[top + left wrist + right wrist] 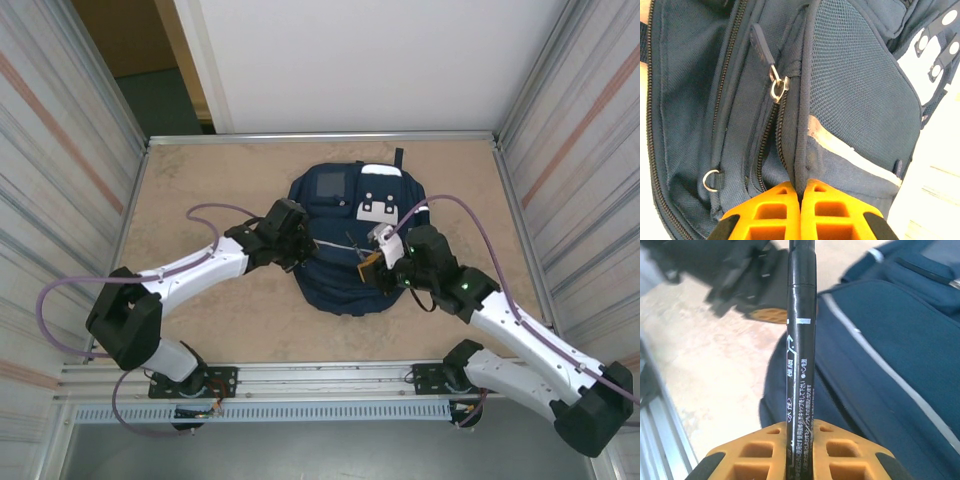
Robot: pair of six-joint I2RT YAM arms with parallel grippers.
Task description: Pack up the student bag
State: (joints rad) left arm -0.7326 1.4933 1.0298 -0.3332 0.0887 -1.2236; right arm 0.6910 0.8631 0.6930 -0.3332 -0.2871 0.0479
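The student bag, navy with white patches, lies flat in the middle of the table. My left gripper is shut on a fold of the bag's fabric beside an open zip, just below the silver zip pull. From the bag's right side, my right gripper is shut on a black marker pen with white print. The pen points away from the fingers, over the bag. From above, the left gripper sits at the bag's left edge and the right gripper over the bag.
Bare beige tabletop surrounds the bag. Metal-framed walls close in the left, right and back sides, and a rail runs along the front. A small metal D-ring hangs on the bag's lower left.
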